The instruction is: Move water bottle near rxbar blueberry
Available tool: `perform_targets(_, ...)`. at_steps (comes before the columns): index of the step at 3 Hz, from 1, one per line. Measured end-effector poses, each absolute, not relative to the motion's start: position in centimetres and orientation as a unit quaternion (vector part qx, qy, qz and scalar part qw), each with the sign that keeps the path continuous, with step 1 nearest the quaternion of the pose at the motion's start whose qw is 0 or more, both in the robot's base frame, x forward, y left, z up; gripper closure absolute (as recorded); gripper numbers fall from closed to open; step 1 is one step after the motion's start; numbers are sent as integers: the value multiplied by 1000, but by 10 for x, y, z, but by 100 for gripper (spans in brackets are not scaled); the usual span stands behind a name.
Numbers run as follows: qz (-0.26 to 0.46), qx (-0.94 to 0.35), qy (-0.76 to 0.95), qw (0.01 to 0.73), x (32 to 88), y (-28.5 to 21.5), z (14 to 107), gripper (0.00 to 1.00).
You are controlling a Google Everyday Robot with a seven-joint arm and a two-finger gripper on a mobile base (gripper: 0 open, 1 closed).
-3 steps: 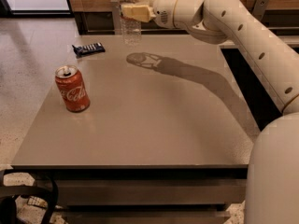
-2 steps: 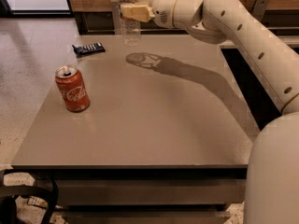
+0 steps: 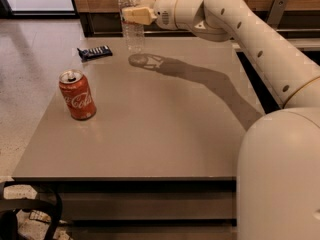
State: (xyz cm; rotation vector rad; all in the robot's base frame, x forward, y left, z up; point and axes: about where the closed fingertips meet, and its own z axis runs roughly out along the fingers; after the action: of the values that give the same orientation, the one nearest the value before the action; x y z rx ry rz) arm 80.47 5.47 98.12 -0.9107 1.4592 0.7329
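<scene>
Holding almost where it was a second ago, gripper [image 3: 132, 14] has jaws clamped on water bottle [image 3: 133, 36], just right of and behind rxbar blueberry [image 3: 95, 51] on table [image 3: 150, 134], so probably only lowering and release remain.

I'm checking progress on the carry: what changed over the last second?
The gripper, fingers closed on the water bottle, carried it slightly left toward the rxbar blueberry. Nothing was grasped or released. The bar and soda can stayed put on the table.
</scene>
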Motion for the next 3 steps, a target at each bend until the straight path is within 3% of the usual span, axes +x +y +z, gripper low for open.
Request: perform_targets(3, 336, -380, 635, 583, 819, 83, 948, 100)
